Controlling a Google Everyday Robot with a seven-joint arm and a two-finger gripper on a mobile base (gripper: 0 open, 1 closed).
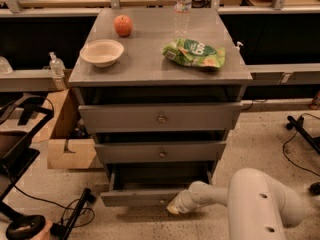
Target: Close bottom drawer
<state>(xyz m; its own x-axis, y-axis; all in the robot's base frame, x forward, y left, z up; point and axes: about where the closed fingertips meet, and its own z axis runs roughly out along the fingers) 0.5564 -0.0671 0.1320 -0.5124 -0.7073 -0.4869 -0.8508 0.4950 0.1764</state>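
The bottom drawer (pixel 140 197) is the narrowest of three grey drawers in the grey cabinet (pixel 160 74). It stands pulled out near the floor, its dark inside showing above the flat front panel. My gripper (pixel 175 207) is low at the right end of that front panel, right against it, at the end of the white arm (pixel 240 199) that comes in from the lower right. The top drawer (pixel 160 117) and the middle drawer (pixel 160 152) are pushed in.
On the cabinet top lie a red apple (pixel 123 25), a white bowl (pixel 101 52), a green chip bag (pixel 195 53) and a water bottle (pixel 183 0). A cardboard box (pixel 67 149) and black cables (pixel 60 211) are on the floor at left. A black stand (pixel 304 129) is at right.
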